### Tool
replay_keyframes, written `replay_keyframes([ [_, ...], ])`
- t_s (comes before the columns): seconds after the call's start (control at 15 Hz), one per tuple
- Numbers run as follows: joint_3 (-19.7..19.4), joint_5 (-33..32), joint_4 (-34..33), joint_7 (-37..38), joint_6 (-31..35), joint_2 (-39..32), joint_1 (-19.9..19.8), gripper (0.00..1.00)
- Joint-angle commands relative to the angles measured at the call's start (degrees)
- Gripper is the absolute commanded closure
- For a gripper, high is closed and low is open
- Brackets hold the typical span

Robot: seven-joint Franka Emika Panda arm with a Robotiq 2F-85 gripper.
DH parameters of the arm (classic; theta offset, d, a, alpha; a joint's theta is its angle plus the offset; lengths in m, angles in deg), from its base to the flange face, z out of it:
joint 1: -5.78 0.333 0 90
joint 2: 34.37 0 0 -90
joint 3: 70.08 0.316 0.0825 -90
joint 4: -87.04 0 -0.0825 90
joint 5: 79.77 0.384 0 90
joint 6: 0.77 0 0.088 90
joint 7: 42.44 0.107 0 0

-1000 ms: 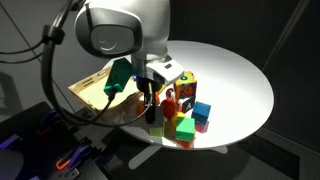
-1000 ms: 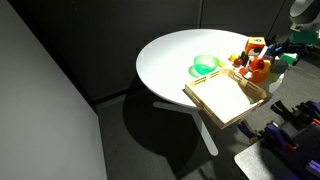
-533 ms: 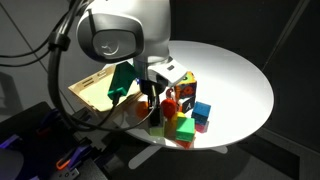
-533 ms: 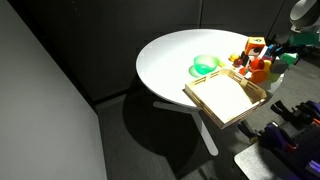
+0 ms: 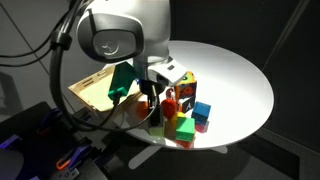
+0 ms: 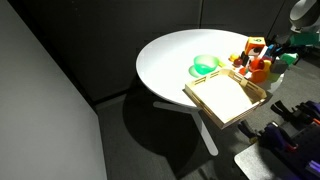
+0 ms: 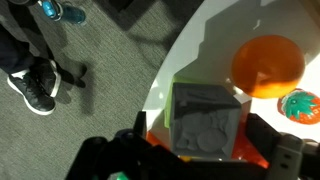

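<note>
In the wrist view a grey cube (image 7: 205, 118) with a raised pattern on its face stands near the rim of the white round table (image 7: 200, 45). My gripper (image 7: 205, 142) is open, one dark finger (image 7: 136, 148) on each side of the cube, and I cannot tell whether they touch it. An orange ball (image 7: 268, 62) lies just beyond the cube. In an exterior view the gripper (image 5: 150, 102) hangs low over the near end of a cluster of coloured blocks (image 5: 186, 118). In the other the gripper is visible at the frame edge past the blocks (image 6: 255, 60).
A shallow wooden tray (image 5: 92, 92) sits beside the gripper, also visible as the tray (image 6: 230, 98). A green bowl (image 6: 205, 66) rests on the table next to it. The table edge and carpet floor (image 7: 90, 90) lie close to the cube. Shoes (image 7: 35, 85) stand on the floor.
The arm has shifted slightly between one second ago and half a second ago; since then nothing has visibly moved. The jaws stay open.
</note>
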State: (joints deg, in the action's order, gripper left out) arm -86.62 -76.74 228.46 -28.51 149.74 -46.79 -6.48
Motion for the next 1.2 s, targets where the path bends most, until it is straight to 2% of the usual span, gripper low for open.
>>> replay_keyframes([
  [0.0, 0.1, -0.1, 0.0, 0.1, -0.1, 0.1, -0.1, 0.0],
  [0.87, 0.3, 0.1, 0.2, -0.4, 0.3, 0.1, -0.1, 0.0],
  [1.13, 1.4, 1.9, 0.1, -3.2, -0.8, 0.5, -0.8, 0.0],
])
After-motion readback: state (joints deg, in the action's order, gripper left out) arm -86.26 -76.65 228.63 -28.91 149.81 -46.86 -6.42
